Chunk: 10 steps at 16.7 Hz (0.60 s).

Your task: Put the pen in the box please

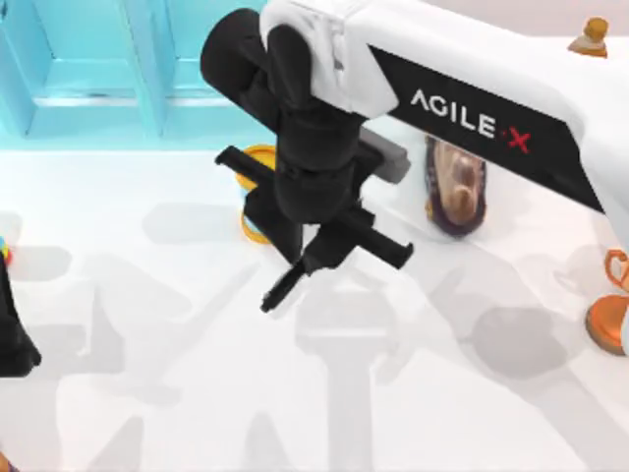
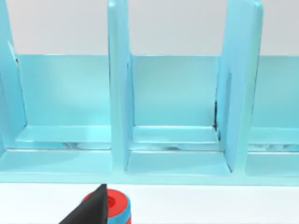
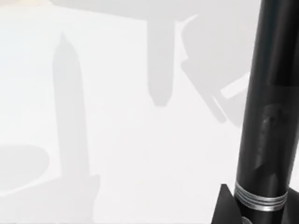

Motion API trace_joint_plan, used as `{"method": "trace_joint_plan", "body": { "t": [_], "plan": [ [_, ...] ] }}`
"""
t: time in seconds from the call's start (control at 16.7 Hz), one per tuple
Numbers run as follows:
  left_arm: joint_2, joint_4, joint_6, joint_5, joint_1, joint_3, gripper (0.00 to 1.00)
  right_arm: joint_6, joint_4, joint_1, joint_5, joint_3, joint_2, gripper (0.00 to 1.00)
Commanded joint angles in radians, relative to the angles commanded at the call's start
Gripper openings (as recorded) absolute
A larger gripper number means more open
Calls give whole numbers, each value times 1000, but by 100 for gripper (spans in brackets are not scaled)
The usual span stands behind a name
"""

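**Right pincer holds the pen above the middle of the tabletop**

In the top view the right arm (image 1: 462, 98), white with AgileX lettering on a black panel, reaches in from the right edge toward the centre of the white tabletop (image 1: 147, 393). Its right pincer (image 1: 314, 258) points downward and is clamped on the pen (image 1: 283, 287), a slim black barrel that sticks out below the fingers, slanting down and toward the left side of the tabletop. The pen's shadow and the arm's shadow lie on the surface beneath it, so the pen looks lifted rather than resting on the tabletop.

The right wrist view shows the same pen (image 3: 268, 107) close up: a black barrel with a silver band near the dark finger tip (image 3: 226, 205) beside it, with grey shadows on the white surface beyond.

The blue box (image 1: 108, 69) stands along the far edge at the left, well apart from the pen. The left wrist view faces it and shows its open compartments (image 2: 175, 116) divided by upright blue walls.

A yellow-lidded can (image 1: 257, 167) sits just behind the right pincer, partly hidden by it. A dark shoe (image 1: 454, 187) lies near the arm, and an orange object (image 1: 609, 310) stands at the right edge.

The left arm (image 1: 15, 324) is parked at the left edge; I cannot tell how its pincer stands. A red and blue round object (image 2: 117, 205) lies near it.
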Motion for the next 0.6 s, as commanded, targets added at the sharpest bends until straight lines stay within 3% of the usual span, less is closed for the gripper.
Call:
{"method": "trace_joint_plan", "body": {
  "t": [0.3, 0.6],
  "plan": [
    [0, 0, 0, 0, 0, 0, 100, -87, 24, -111, 31, -69, -54, 0],
    [0, 0, 0, 0, 0, 0, 100, -283, 100, -483, 95, -255, -230, 0]
  ]
}}
